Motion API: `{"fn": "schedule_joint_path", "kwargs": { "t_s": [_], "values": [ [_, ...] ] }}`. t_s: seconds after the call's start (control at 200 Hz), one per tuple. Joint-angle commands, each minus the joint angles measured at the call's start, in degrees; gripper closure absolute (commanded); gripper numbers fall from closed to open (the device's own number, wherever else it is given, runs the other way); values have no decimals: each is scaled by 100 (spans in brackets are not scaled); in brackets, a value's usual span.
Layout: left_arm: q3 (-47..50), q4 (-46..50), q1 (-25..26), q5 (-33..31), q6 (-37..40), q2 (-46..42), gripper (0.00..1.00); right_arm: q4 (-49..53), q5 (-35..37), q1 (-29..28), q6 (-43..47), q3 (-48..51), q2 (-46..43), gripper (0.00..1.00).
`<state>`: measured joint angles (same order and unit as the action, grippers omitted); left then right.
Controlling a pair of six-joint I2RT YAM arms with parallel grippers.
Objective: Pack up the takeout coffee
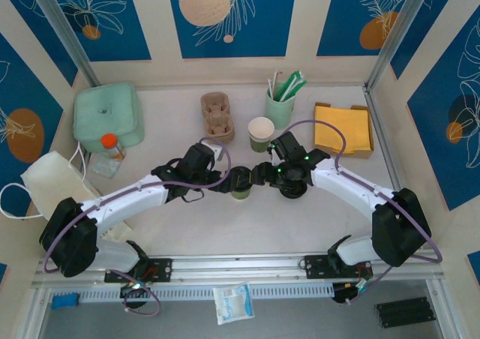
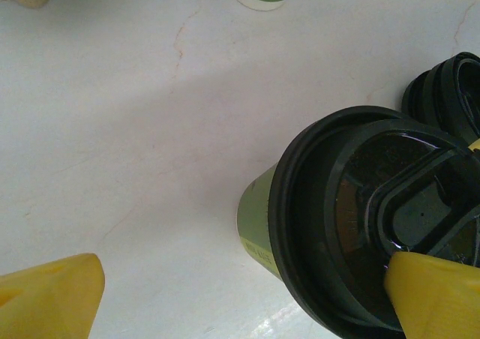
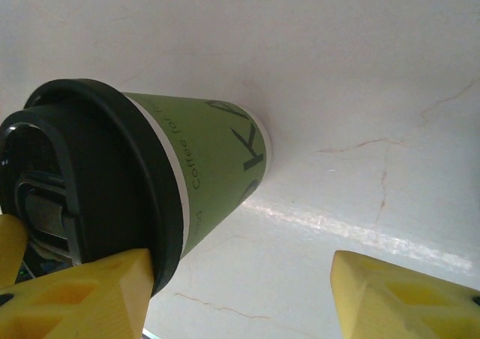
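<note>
Robot test cell dressed as a café counter, not a working shop. Bare aluminium posts (image 1: 64, 35) frame blue leaf-print wall panels (image 1: 229, 9), and two arms (image 1: 127, 200) are bolted to a rail (image 1: 240, 268) at the pale marbled table (image 1: 172, 226). Props: takeout coffee (image 1: 241, 187), pulp cup carrier (image 1: 217, 116), straw cup (image 1: 280, 108), yellow napkins (image 1: 343, 127), paper bag (image 1: 56, 178).

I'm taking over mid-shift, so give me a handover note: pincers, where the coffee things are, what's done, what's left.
Left pincer: open wide, one finger at the rim of the takeout coffee, no grip.
Right pincer: open, nothing between its fingers; the coffee sits just beside one finger.
The takeout coffee stands upright on the table between both pincers, lid on.
Cup carrier: behind it, apart, looks empty.
Done: lid fitted. Left: grip the coffee and pack it, probably into the carrier.
</note>
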<state>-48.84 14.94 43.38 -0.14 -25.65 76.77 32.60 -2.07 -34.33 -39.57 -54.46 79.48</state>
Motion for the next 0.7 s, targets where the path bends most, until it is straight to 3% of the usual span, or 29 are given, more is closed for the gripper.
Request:
{"fn": "schedule_joint_path", "kwargs": {
  "t_s": [0.0,0.27,0.695],
  "values": [
    [77,273,-22,79,8,97,3,817,124,-49,210,-387,66,36],
    [-49,316,-14,144,-49,28,3,948,-8,75,314,-939,5,35],
    [-661,444,-17,446,-344,-70,2,752,-1,-263,83,-826,155,35]
  ]
}}
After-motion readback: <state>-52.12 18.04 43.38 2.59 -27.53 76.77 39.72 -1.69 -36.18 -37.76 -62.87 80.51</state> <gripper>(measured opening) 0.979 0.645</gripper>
